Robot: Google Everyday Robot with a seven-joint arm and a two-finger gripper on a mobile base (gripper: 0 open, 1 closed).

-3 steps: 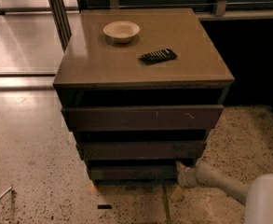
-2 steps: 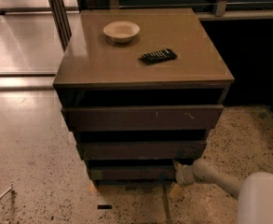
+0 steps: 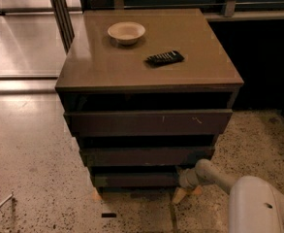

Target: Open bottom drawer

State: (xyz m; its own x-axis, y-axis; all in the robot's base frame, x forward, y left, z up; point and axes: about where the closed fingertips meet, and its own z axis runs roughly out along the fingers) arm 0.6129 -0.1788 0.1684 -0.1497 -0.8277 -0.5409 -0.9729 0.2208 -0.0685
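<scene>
The bottom drawer (image 3: 136,179) is the slimmest, narrowest dark brown face, lowest of three in the brown cabinet (image 3: 149,72). My gripper (image 3: 182,178) reaches in from the lower right on a white arm (image 3: 219,174) and sits at the right end of the bottom drawer's face, touching or nearly touching it. The drawer's right end is hidden behind the gripper. The medium drawer (image 3: 146,155) and the widest, scratched drawer (image 3: 149,122) lie above it.
A pale bowl (image 3: 126,32) and a black remote (image 3: 165,58) lie on the cabinet top. Speckled floor surrounds the cabinet. My gripper's lower finger (image 3: 180,195) sits at its right front. A metal post (image 3: 60,11) stands at the back left; a dark wall area is at the right.
The gripper has moved slightly left and down along the bottom drawer's right end. The drawer face shows no clear movement.
</scene>
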